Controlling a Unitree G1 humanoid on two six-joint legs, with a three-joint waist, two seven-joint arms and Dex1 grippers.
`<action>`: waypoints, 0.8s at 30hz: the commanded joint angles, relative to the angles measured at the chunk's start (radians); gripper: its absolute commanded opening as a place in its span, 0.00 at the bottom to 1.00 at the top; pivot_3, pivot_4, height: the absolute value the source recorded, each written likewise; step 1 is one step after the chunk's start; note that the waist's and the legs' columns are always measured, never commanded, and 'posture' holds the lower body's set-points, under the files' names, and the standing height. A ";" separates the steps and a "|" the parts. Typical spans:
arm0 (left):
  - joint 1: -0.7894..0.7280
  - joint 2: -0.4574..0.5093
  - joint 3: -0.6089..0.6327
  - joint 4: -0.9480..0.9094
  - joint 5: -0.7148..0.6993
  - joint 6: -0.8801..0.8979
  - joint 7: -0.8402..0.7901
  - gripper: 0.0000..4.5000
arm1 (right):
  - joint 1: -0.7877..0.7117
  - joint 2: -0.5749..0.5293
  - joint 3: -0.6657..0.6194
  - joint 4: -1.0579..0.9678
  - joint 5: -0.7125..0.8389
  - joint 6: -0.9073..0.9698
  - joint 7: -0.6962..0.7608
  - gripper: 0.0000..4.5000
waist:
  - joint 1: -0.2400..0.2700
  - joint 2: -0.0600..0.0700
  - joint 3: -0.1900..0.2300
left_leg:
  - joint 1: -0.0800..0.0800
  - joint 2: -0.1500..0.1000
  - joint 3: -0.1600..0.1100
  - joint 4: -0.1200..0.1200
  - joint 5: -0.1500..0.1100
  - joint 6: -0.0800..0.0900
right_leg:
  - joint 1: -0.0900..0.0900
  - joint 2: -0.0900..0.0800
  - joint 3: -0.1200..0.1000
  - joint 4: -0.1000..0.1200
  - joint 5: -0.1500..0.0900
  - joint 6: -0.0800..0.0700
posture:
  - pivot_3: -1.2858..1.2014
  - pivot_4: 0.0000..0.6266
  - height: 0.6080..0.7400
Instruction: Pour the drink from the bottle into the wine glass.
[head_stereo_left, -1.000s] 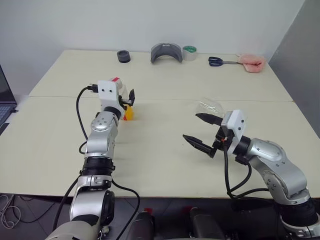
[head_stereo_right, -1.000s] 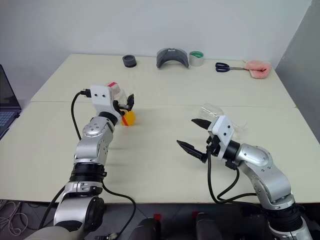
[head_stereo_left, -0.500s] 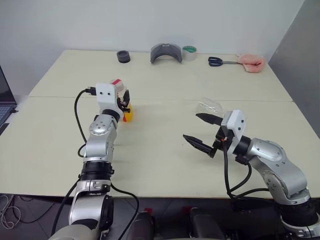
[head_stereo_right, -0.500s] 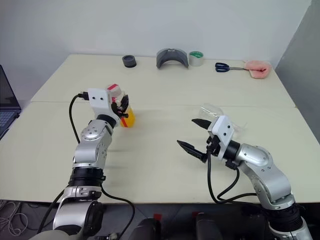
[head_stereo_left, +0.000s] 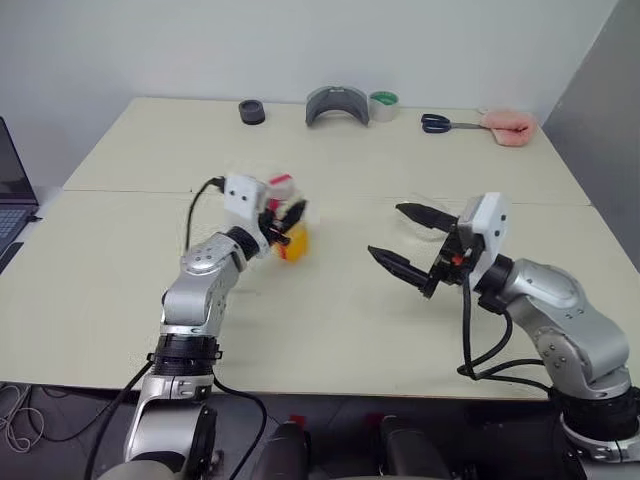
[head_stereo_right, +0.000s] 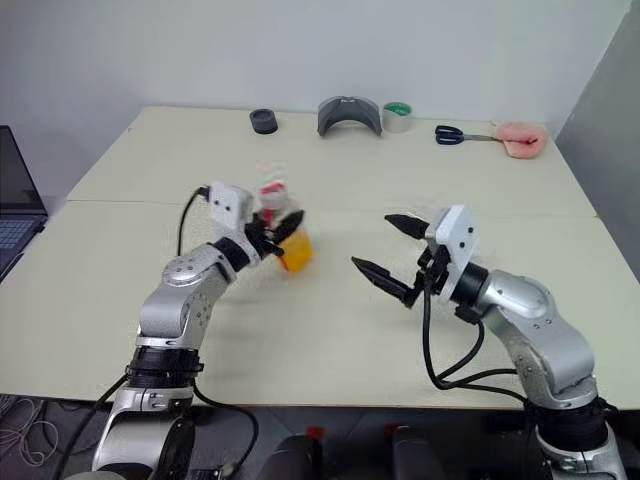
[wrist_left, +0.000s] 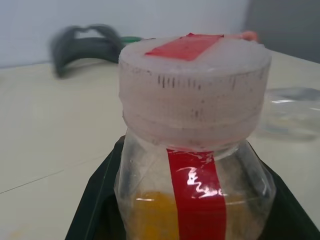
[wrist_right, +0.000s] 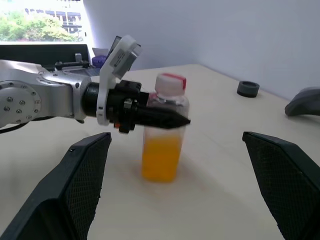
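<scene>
Scissors (head_stereo_left: 440, 123), tape roll (head_stereo_left: 383, 103) line the table's (head_stereo_left: 120, 290) far edge.

bottle (wrist_left: 192, 165) base cut off, wine glass (wrist_left: 292, 112) blurred

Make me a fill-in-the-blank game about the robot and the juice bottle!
1. The left gripper is shut on the ____.
2. The drink inside the bottle is ____ in colour.
3. The right gripper has its fingers ____.
4. The bottle's cap is still ____.

Missing words: bottle; orange; open; on
</scene>
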 joint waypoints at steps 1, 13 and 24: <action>-0.047 0.042 -0.065 -0.091 -0.075 0.027 -0.197 0.42 | -0.053 -0.017 -0.031 -0.078 0.066 0.075 -0.037 1.00 | -0.001 0.000 0.000 | 0.000 0.000 0.000 0.000 0.000 0.000 | 0.000 0.000 0.000 0.000 0.000 0.000 | 0.52 0.24 1.00; -0.110 0.048 -0.172 -0.085 -0.094 -0.039 -0.484 0.42 | -0.177 0.018 0.056 -0.095 0.077 0.254 -0.191 1.00 | -0.004 0.001 0.001 | 0.000 0.001 0.000 0.000 0.000 0.001 | -0.001 0.001 0.000 0.000 0.000 0.000 | 0.52 0.24 1.00; -0.121 0.034 -0.173 0.032 -0.056 -0.141 -0.539 0.42 | -0.179 0.086 0.091 -0.047 0.025 0.236 -0.204 1.00 | -0.004 0.001 0.001 | 0.000 0.001 0.000 0.000 0.000 0.001 | -0.001 0.001 0.000 0.000 0.000 0.000 | 0.52 0.24 1.00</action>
